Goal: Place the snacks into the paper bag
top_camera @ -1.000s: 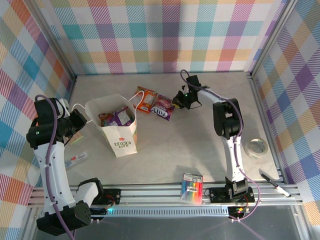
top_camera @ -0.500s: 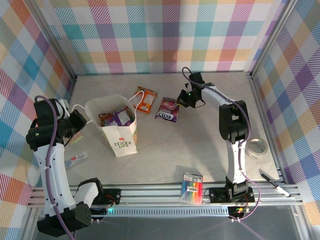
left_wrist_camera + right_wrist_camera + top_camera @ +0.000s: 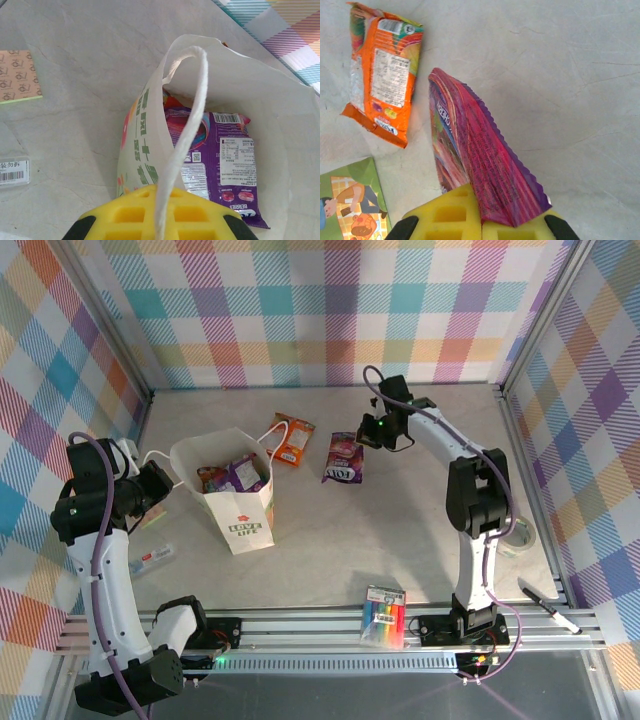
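Now, pinched flat between the closed pads of the right tool [image 3: 362, 436]: the pink-purple packet [image 3: 343, 458], gripped by one short edge, long axis trailing from the tool toward the near side of the worktop [image 3: 400, 540]. Seen edge-on from the right wrist, hanging off the pads; hard to say whether its free end is clear of the surface.

Off to the left of that tool and nearer the bases: the paper bag [image 3: 245, 525], standing upright, mouth open upward. In between, flat on the worktop just beside the bag's far corner: the orange packet [image 3: 293, 440], untouched. Right arm clearly the nearer one to both loose snacks, stretched far out over the worktop with the wrist turned leftward.

On the other side, left tool [image 3: 166, 480] closed on the bag's white twisted handle [image 3: 186, 135], cord running down between the yellow pads, pulling that side of the mouth open. Left arm raised, elbow high, forearm angled toward the bag's left side. Already inside: a purple packet [image 3: 235, 165] and more foil beneath it.

Likely next: carry leftward and nearer, packet end-down over the mouth, clear of the rim before letting go.
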